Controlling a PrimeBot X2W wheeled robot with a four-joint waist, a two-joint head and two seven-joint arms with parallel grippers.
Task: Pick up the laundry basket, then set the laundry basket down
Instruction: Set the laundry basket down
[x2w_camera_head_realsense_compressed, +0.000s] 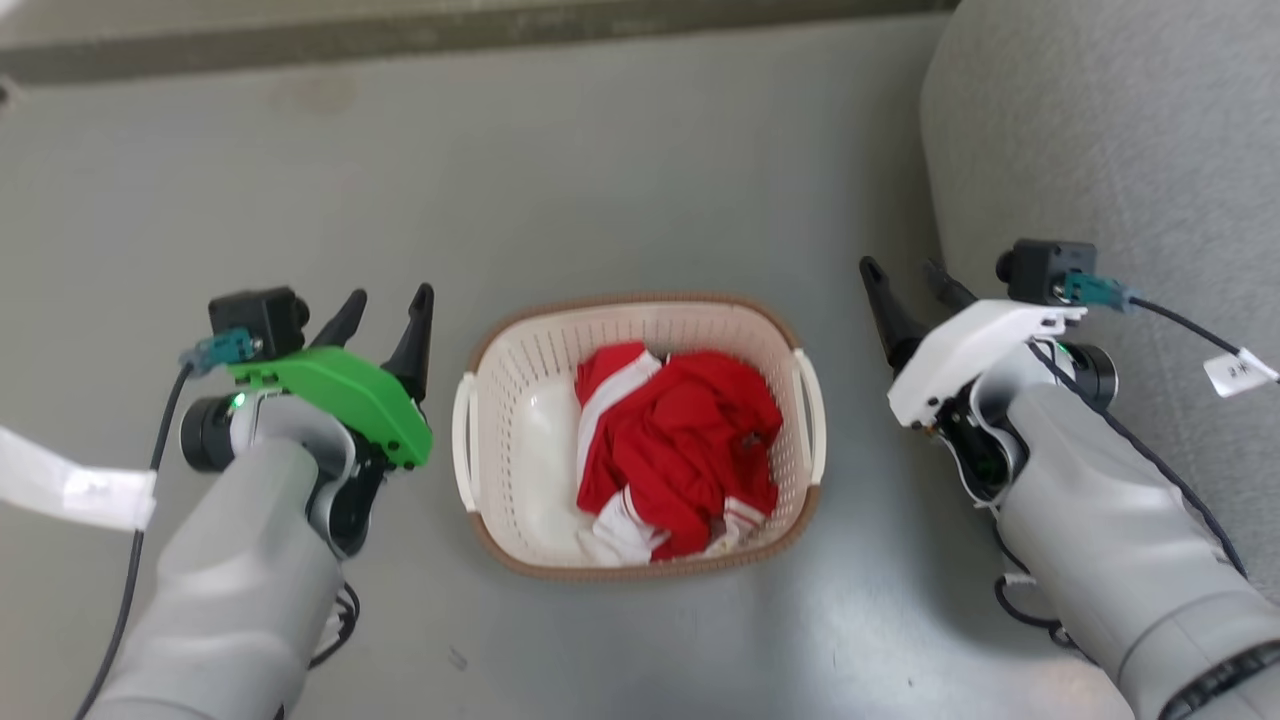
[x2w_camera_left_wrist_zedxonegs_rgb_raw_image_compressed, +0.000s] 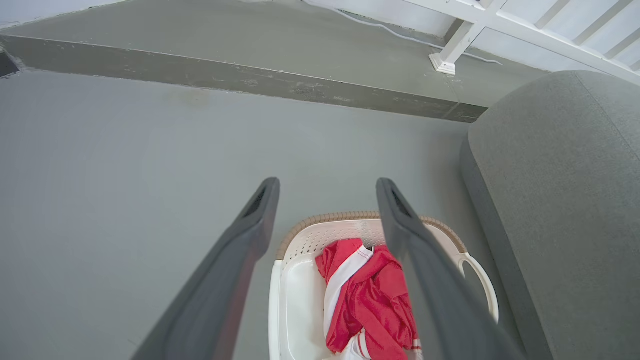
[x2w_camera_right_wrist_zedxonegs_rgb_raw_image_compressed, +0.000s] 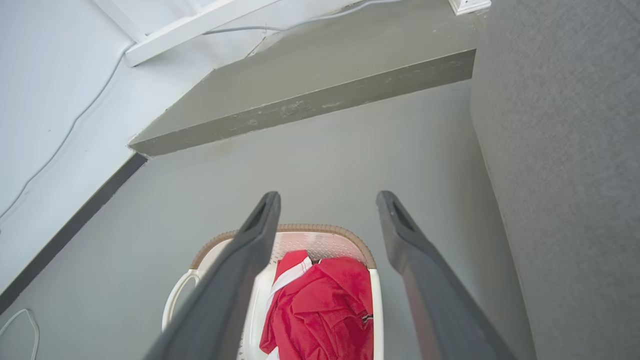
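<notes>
A smooth grey floor (x2w_camera_head_realsense_compressed: 620, 170) lies below, with a grey fabric-covered seat (x2w_camera_head_realsense_compressed: 1120, 130) at the right; on the floor sits the cream perforated plastic laundry basket (x2w_camera_head_realsense_compressed: 520, 400) with a brown woven-look rim, holding a crumpled red-and-white garment (x2w_camera_head_realsense_compressed: 690, 440); the left gripper (x2w_camera_head_realsense_compressed: 390, 295) and the right gripper (x2w_camera_head_realsense_compressed: 902, 268) flank it, fingers apart, gripping nothing.

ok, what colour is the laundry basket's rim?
Brown with a woven look, topping the cream-white laundry basket; clearest in the head view.
</notes>
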